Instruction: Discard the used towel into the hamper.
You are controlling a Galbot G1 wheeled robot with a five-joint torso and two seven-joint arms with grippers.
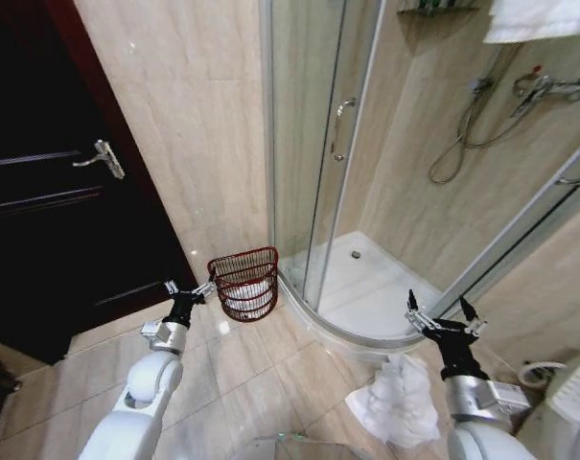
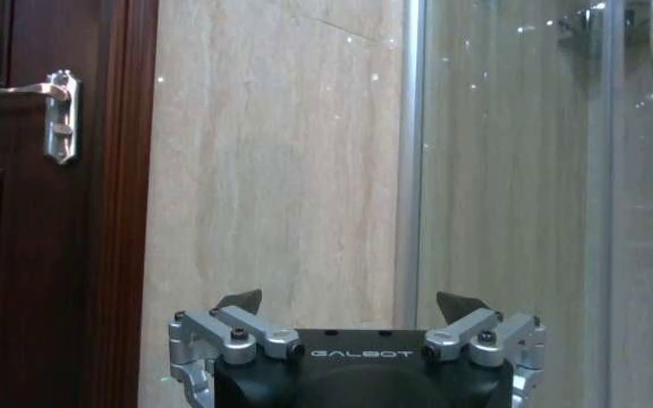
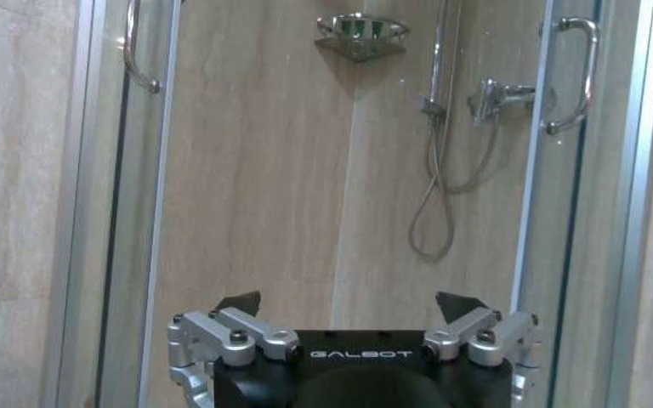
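Bright, even light; glints on tiles, wrist views soft.

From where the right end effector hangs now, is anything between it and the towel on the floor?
Nothing visible. The right end effector, open, hangs above the crumpled white towel on the tile beside the shower base, with bare floor on toward the hamper.

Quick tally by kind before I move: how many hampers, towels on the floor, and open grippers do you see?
Hamper: 1, by the shower corner.
White towel crumpled on the floor tiles: 1.
Open grippers: 2, the left gripper beside the hamper, the right gripper above the towel.
Total: 4.
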